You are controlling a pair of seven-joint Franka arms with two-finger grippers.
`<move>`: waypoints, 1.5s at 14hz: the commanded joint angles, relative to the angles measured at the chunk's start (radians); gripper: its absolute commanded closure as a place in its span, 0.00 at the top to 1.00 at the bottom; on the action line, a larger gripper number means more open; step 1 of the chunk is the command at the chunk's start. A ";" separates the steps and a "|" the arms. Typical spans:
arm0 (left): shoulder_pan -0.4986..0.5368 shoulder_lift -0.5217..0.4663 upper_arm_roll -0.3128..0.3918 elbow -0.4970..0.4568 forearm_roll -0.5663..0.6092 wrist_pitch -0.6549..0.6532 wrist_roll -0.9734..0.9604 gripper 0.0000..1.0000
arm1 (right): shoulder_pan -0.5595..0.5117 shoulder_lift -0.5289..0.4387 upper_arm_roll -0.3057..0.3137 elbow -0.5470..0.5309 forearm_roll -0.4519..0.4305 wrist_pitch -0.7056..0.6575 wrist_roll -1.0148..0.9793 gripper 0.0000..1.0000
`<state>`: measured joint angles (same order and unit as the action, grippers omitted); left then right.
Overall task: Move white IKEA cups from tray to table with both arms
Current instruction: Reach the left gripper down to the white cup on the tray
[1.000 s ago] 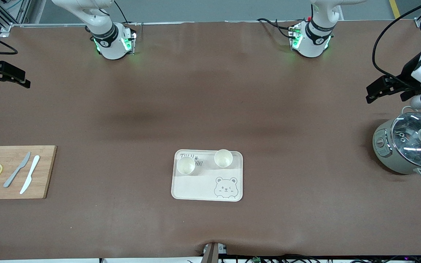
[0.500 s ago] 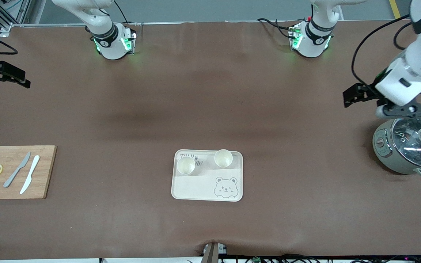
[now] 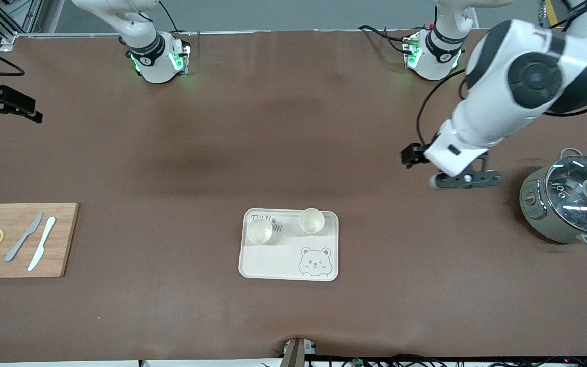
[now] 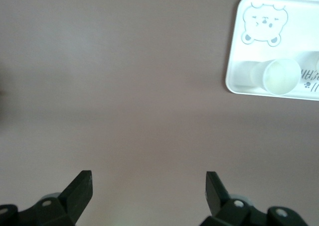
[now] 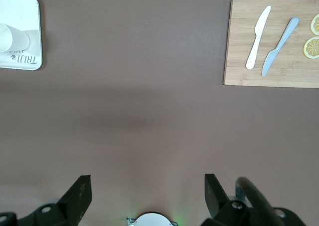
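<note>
Both cups (image 3: 259, 231) (image 3: 311, 220) sit upright on the tray (image 3: 273, 265), well apart from either gripper's fingers. Left gripper (image 3: 411, 154) hangs over bare bench (image 3: 293, 127), fingers apart, empty. Right gripper (image 3: 5, 104) waits at its bench end, fingers apart, empty.

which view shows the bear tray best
The front view: the whole tray shows, with its bear drawing and both cups on it. The left wrist view cuts the tray off at the frame edge with one cup. The right wrist view catches only a corner.
</note>
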<state>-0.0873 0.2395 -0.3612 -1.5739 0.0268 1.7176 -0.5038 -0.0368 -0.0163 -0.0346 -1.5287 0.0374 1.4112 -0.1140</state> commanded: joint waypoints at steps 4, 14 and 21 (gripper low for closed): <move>-0.135 0.069 -0.004 -0.128 0.108 0.221 -0.272 1.00 | -0.025 0.013 0.010 0.030 0.004 0.008 -0.004 1.00; -0.229 0.294 -0.004 -0.155 0.229 0.647 -0.556 1.00 | -0.011 0.056 0.013 0.048 -0.005 0.086 -0.012 1.00; -0.238 0.470 0.004 0.000 0.300 0.735 -0.570 0.82 | 0.018 0.275 0.016 0.048 -0.001 0.227 -0.013 1.00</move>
<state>-0.3158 0.6347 -0.3598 -1.6715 0.2925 2.4517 -1.0488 -0.0259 0.1716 -0.0209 -1.5109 0.0375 1.6157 -0.1174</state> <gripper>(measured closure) 0.123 0.000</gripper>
